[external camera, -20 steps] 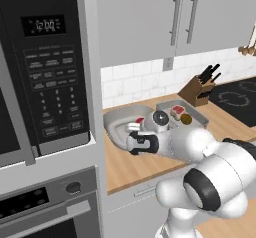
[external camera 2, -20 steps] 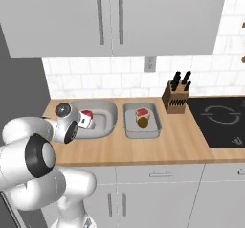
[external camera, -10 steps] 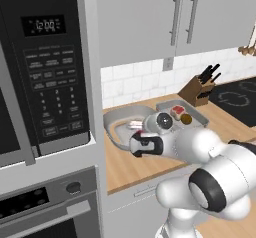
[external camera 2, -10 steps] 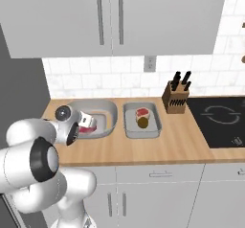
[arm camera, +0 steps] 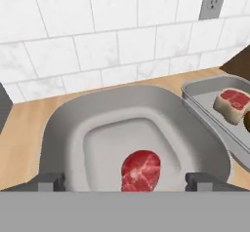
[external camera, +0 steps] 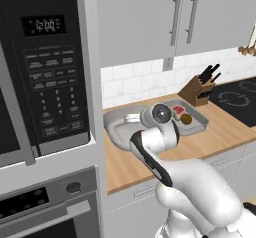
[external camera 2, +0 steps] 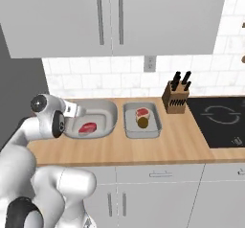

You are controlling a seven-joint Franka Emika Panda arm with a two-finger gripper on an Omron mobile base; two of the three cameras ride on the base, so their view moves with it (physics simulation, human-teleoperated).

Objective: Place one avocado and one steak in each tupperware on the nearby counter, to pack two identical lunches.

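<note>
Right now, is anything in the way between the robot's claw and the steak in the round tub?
Nothing visible is. In the hand view the steak lies alone on the floor of the round tupperware, straight ahead of the open gripper. Its two dark fingertips stand wide apart with only bare tub between them and the meat.

Glossy white rounded arm (external camera: 200,192) w/ dark joint bands, grey round cap, small dark finger tips (arm camera: 49,181).

Marbled red steak (arm camera: 140,171), grey tupperware (arm camera: 63,128), seemingly brown avocado (external camera 2: 142,122)
</note>
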